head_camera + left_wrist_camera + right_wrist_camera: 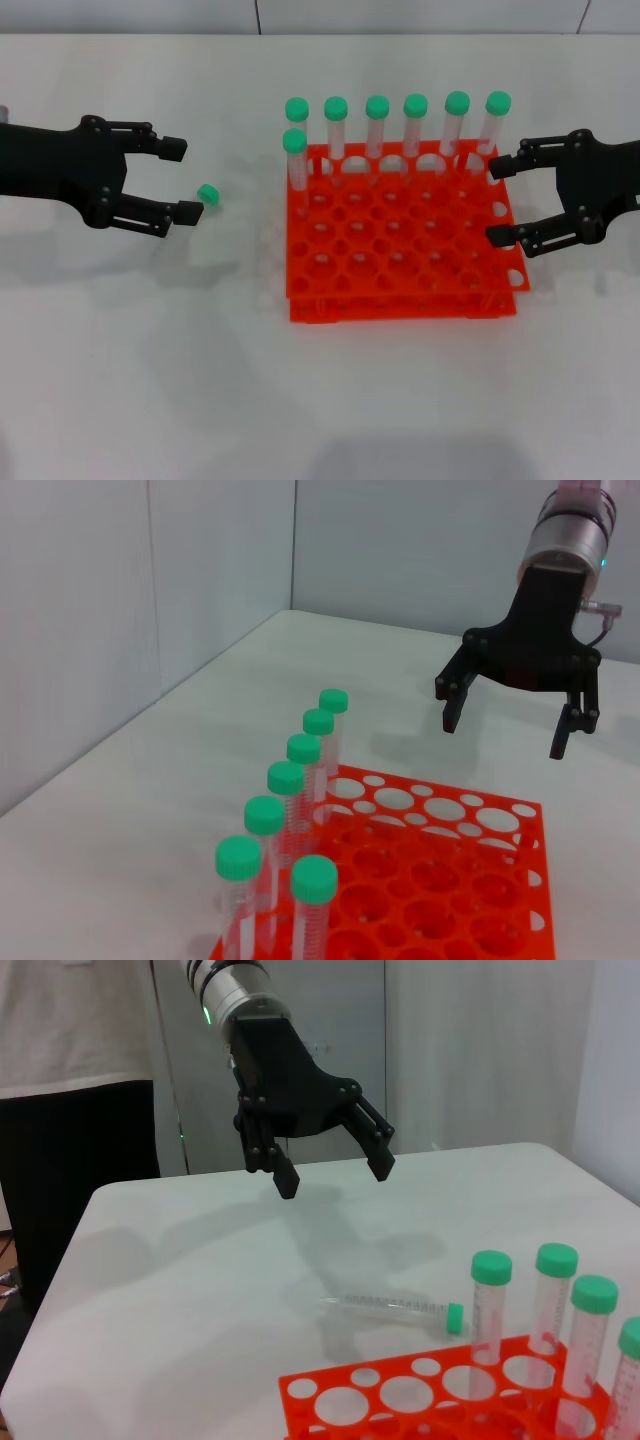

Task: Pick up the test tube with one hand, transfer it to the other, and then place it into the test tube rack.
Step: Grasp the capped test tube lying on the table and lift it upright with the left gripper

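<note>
Presently: tube loose on table, both grippers empty

Test tube (395,1309): lying flat, left of centre in the head view, just beside the left gripper (180,180), whose fingers are spread wide. Test tube rack (400,240): centre frame, seven capped tubes (377,125) upright along its upper and left edge. Right gripper (497,200): centre right, wide, holding nothing.
</note>
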`<state>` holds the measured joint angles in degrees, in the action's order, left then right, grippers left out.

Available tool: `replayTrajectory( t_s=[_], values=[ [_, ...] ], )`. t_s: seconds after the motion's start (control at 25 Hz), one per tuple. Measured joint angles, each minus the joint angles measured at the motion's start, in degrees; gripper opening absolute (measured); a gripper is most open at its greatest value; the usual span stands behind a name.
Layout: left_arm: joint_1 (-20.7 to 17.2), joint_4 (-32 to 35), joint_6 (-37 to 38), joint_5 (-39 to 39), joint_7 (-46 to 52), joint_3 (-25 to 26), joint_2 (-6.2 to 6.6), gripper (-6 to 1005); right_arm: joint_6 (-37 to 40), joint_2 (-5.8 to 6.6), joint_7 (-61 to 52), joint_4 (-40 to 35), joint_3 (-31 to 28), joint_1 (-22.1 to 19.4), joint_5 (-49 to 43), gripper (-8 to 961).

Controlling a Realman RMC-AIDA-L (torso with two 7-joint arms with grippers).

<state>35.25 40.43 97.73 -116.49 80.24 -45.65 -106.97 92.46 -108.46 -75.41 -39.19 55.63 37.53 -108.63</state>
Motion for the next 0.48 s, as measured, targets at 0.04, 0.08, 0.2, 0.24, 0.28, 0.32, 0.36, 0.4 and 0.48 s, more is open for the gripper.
replayTrajectory(
  t_s=[0.04,0.08,0.2,0.24,0.28,0.32,0.36,0.4,0.48],
  values=[
    [0.00,0.00,0.00,0.00,0.00,-0.02,0.00,861,0.00,0.00,0.00,0.00,0.00,0.00,0.00,843],
    [0.00,0.00,-0.01,0.00,0.00,-0.08,0.00,861,0.01,0.00,0.00,-0.01,0.00,0.00,0.00,843],
    [0.00,0.00,-0.09,-0.24,0.05,-0.17,0.01,861,0.03,-0.07,0.00,-0.02,0.00,0.00,0.00,843],
    [0.02,0.00,-0.11,-0.36,0.07,-0.16,0.01,861,0.05,-0.12,0.00,-0.02,0.00,0.00,0.00,843],
    [0.04,0.00,-0.14,-0.52,0.09,-0.14,0.00,861,0.07,-0.14,0.00,-0.02,0.00,0.00,0.00,843],
    [0.07,0.00,-0.16,-0.57,0.09,-0.12,-0.03,861,0.10,-0.16,0.00,-0.02,0.00,0.02,0.00,843],
    [0.08,0.00,-0.19,-0.59,0.09,-0.11,-0.04,861,0.11,-0.17,0.00,-0.02,0.00,0.04,0.00,843],
    [0.08,0.00,-0.20,-0.59,0.10,-0.09,-0.05,861,0.11,-0.17,0.00,-0.02,0.00,0.04,0.00,843],
    [0.09,0.00,-0.25,-0.59,0.10,-0.02,-0.06,861,0.13,-0.18,0.00,-0.02,0.00,0.02,0.00,843]
  ],
)
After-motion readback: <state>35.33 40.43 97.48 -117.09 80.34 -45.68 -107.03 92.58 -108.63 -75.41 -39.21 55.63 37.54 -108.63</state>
